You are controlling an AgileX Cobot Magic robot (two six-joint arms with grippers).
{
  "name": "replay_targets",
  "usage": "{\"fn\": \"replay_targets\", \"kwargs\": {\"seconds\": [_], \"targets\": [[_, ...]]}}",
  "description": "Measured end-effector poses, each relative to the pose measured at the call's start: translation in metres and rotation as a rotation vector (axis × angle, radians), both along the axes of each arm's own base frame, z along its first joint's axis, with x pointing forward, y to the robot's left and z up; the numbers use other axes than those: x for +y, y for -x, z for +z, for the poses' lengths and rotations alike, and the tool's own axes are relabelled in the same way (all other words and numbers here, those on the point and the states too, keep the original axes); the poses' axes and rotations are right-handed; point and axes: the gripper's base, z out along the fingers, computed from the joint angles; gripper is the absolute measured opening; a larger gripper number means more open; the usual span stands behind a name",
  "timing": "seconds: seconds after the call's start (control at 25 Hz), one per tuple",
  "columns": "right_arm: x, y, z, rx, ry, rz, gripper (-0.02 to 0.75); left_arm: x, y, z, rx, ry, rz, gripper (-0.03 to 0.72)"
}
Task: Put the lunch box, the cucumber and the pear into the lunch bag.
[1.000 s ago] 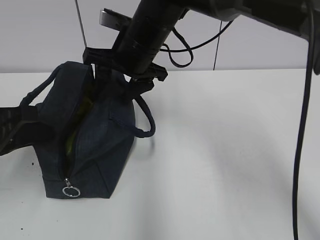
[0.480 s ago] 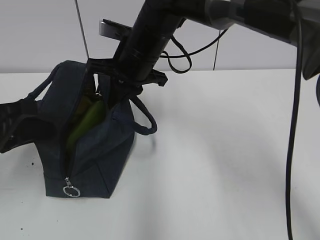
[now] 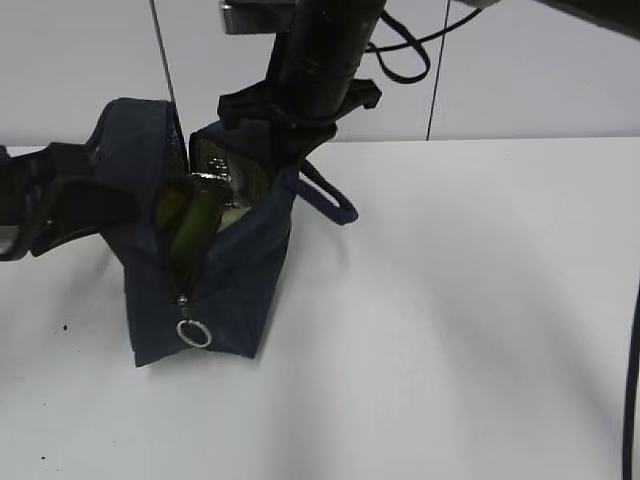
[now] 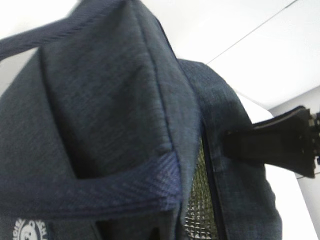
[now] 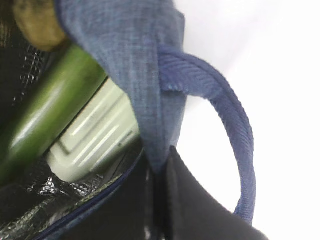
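The navy lunch bag [image 3: 235, 285] hangs above the table with its top held open and its ring pull [image 3: 193, 333] at the front. Inside it lie the dark green cucumber [image 3: 195, 225] and the pale green lunch box lid [image 3: 233, 214]. The right wrist view shows the cucumber [image 5: 47, 112], the lunch box [image 5: 95, 135] beside it and the yellow-brown pear [image 5: 36, 24] at the top. My right gripper [image 5: 161, 175] is shut on the bag's right rim [image 3: 262, 172]. My left gripper [image 3: 112, 205] grips the bag's left wall; its fingers are hidden behind fabric [image 4: 100, 110] in the left wrist view.
The white table [image 3: 460, 300] stretches to the right and front of the bag. One loop handle [image 3: 330, 200] hangs over the bag's right side. Black cables [image 3: 632, 380] hang at the right edge. A wall stands behind the table.
The bag has shifted right and a little up, and both grippers have pulled its opening wider. The right arm has moved up and right. The lunch box lid now shows beside the cucumber.
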Motion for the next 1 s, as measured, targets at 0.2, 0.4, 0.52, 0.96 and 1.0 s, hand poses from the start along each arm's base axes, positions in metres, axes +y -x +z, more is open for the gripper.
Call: {"fn": "replay_targets", "kwargs": {"seconds": [0.2,0.4,0.52,0.96,1.0], "targets": [[-0.026,0.001,0.029,-0.079,0.035,-0.031,0.006,-0.035,-0.006,0.014,-0.042,0.003,-0.087,-0.019],[-0.06,0.001,0.026,-0.04,0.073,-0.089,0.006,-0.072,-0.017,0.008,-0.019,-0.01,-0.183,-0.019],[-0.076,0.005,0.015,-0.002,0.122,-0.099,0.006,-0.091,-0.022,-0.003,0.019,-0.019,-0.229,-0.019],[-0.098,0.007,-0.001,0.055,0.146,-0.081,0.006,-0.106,-0.025,-0.015,0.062,-0.005,-0.279,-0.019],[-0.098,0.007,-0.001,0.05,0.148,-0.07,0.006,-0.106,-0.025,-0.015,0.062,-0.005,-0.279,-0.019]]}}
